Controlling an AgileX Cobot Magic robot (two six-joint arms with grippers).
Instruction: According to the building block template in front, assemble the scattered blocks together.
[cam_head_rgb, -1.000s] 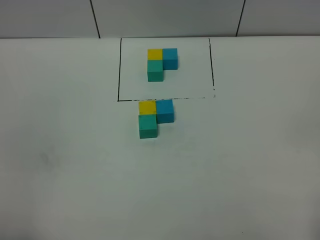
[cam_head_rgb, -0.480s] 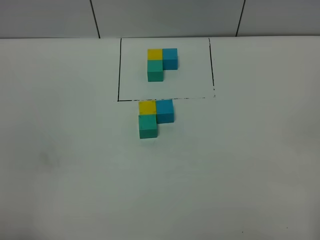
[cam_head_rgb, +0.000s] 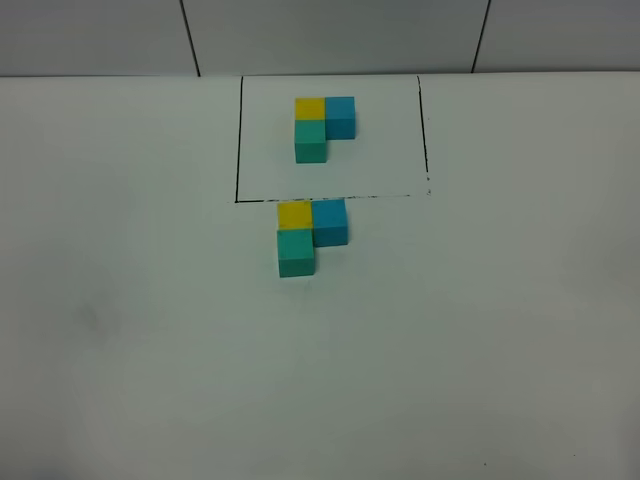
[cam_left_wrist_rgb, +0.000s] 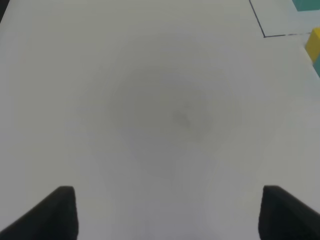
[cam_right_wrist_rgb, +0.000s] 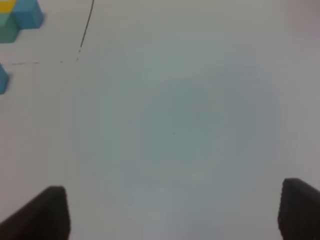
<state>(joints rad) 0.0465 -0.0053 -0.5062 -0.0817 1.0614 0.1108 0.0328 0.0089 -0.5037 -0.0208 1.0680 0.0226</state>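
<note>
I am watching the yellow block (cam_head_rgb: 295, 214), blue block (cam_head_rgb: 330, 221) and green block (cam_head_rgb: 297, 252) sitting joined in an L on the white table (cam_head_rgb: 480, 330), just below the framed template (cam_head_rgb: 323, 128), while my left gripper (cam_left_wrist_rgb: 167, 212) and right gripper (cam_right_wrist_rgb: 175, 212) are hanging spread wide, holding nothing.

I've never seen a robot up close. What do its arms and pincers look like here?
Little shows. The overhead view has no arms in it. Each wrist camera catches only two dark, matte black fingertips, wedge-shaped and blurred: the left pincer and the right pincer. No cables, markings or coverings are visible.
</note>
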